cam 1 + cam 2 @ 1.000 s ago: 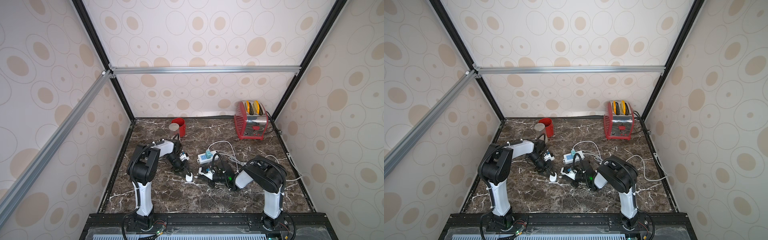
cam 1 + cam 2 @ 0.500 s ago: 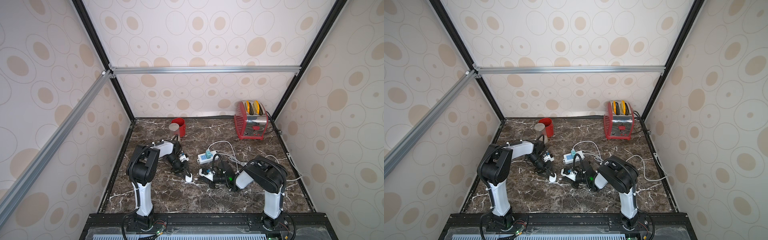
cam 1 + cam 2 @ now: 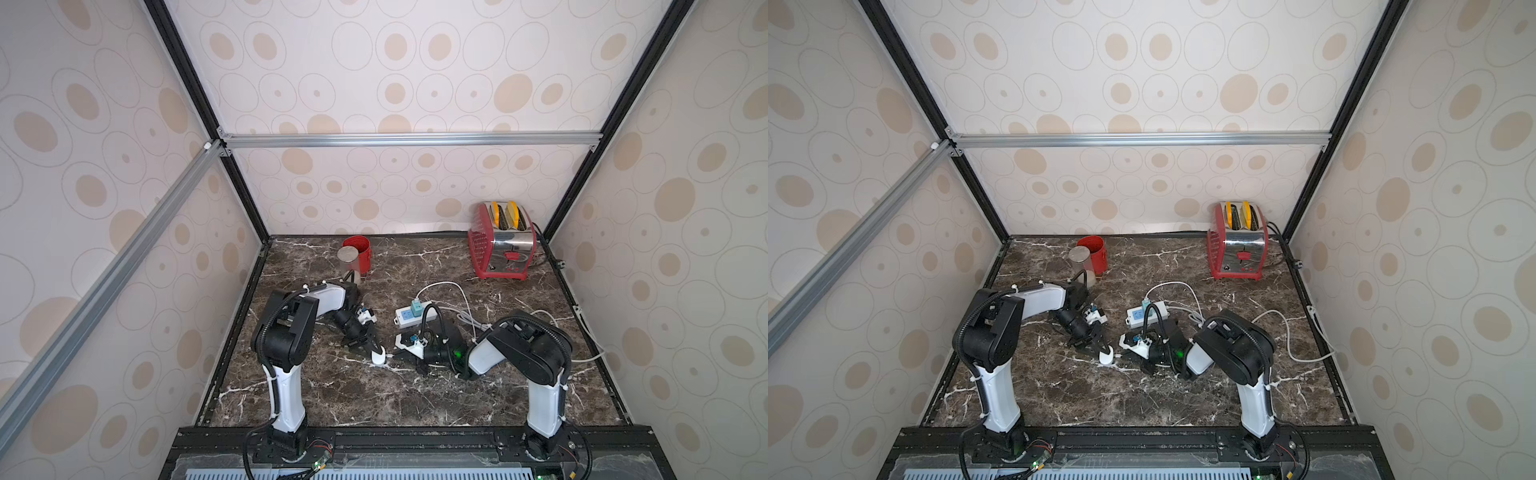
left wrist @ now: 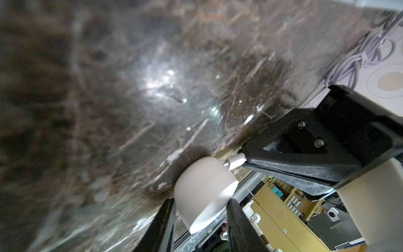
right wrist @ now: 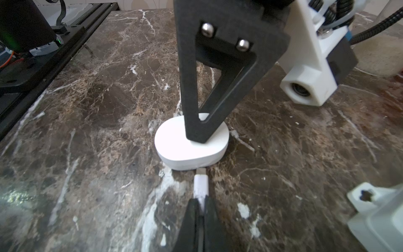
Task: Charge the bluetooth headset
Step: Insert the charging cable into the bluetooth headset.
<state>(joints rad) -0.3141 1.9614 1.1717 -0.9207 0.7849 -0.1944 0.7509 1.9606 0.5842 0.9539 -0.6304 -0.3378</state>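
The bluetooth headset (image 3: 378, 356) (image 3: 1106, 356), a small white oval case, lies flat on the dark marble table, between the two arms. My left gripper (image 4: 200, 203) (image 3: 374, 348) is shut on it, with a black finger on each side of the case (image 4: 202, 192). In the right wrist view one left finger (image 5: 209, 87) stands over the case (image 5: 174, 148). My right gripper (image 5: 200, 209) (image 3: 394, 356) is shut on the white cable plug (image 5: 200, 185). The plug's metal tip (image 5: 200, 171) (image 4: 226, 162) meets the case's edge; I cannot tell whether it is inside.
A white power strip (image 3: 409, 313) with a teal charger (image 3: 417, 308) lies just behind the right gripper, and its white cable (image 3: 453, 291) loops across the table. A red toaster (image 3: 500, 245) stands back right. A red cup (image 3: 357, 253) and a metal canister (image 3: 347, 259) stand behind the left arm.
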